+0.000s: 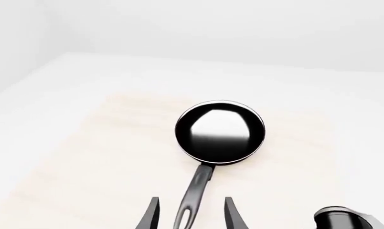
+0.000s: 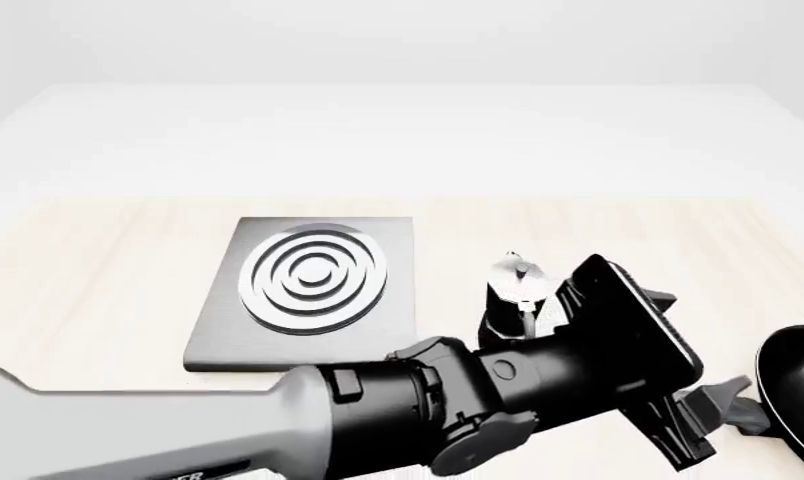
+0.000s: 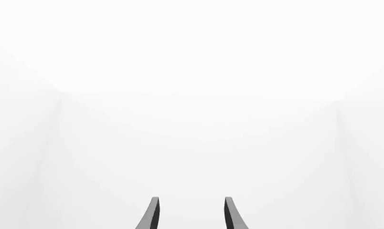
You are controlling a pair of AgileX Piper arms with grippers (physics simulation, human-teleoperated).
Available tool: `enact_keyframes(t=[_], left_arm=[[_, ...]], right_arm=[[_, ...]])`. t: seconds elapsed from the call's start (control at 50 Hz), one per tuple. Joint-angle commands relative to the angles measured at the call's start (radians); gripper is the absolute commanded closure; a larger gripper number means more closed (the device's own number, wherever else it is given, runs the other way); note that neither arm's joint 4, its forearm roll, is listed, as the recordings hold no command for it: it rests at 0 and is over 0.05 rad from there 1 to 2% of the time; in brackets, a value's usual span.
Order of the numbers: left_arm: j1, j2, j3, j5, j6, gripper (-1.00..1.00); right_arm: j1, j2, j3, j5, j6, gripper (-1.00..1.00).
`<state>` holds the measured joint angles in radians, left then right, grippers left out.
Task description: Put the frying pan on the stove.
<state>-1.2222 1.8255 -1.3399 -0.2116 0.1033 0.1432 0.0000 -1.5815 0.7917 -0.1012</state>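
The front camera looked down across the table [image 2: 95, 290] from behind the arms; the left wrist camera faced the frying pan [image 1: 220, 131], shared with front; right wrist saw blank white.

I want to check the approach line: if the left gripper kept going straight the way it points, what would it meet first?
Most likely the frying pan, handle first: its end lies between the open left gripper fingers. Depth unclear.

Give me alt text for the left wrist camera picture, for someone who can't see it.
The left gripper is open, its two dark fingertips on either side of the end of the frying pan handle. The round black pan with its pale glossy inside lies ahead on a pale wooden table. A dark rounded object shows at the picture's edge.
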Motion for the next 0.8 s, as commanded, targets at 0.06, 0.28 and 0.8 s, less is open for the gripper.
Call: enact_keyframes(t=[0.06,0.28,0.8], left_arm=[[0.019,0.072,-0.084,0.04,-0.013,-1.0],[0.029,0.123,-0.142,0.066,-0.021,-1.0],[0.017,0.238,-0.249,0.124,-0.015,-1.0]], right_arm=[[-0.008,0.0,-0.003,0.001,0.009,-1.0],[-0.011,0.0,-0.009,-0.001,0.012,-1.0],[-0.038,0.0,-0.026,-0.005,0.032,-1.0]])
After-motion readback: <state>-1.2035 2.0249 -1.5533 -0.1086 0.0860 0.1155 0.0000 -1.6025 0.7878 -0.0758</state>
